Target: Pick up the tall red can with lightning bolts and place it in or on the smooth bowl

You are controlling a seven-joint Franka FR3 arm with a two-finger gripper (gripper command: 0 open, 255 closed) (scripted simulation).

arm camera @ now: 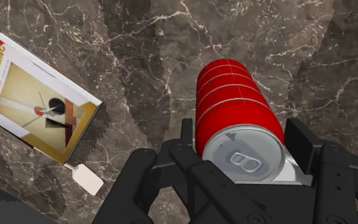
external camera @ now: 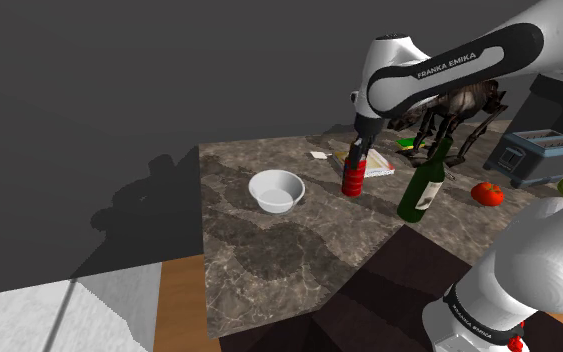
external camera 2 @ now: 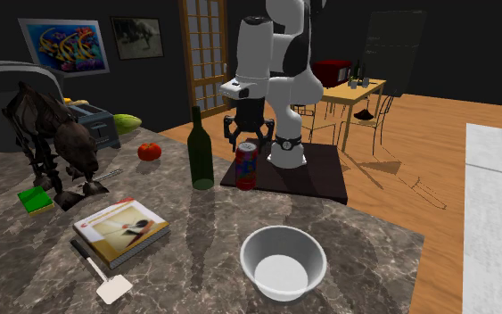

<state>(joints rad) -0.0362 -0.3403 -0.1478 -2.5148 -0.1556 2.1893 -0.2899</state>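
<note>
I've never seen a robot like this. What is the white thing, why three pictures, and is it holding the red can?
It is a white robot arm with a black gripper for a hand. One camera looks from beside it, one from across the marbled counter, one rides on the hand. On the counter: a red can, white bowl, green bottle, book and tomato. The gripper is around the standing can's top; whether it squeezes yet, I cannot tell.

Bare marble counter [external camera: 321,205] between can [external camera: 353,178] and bowl [external camera: 274,205] — green bottle [external camera: 421,190] near the can's other side
</note>
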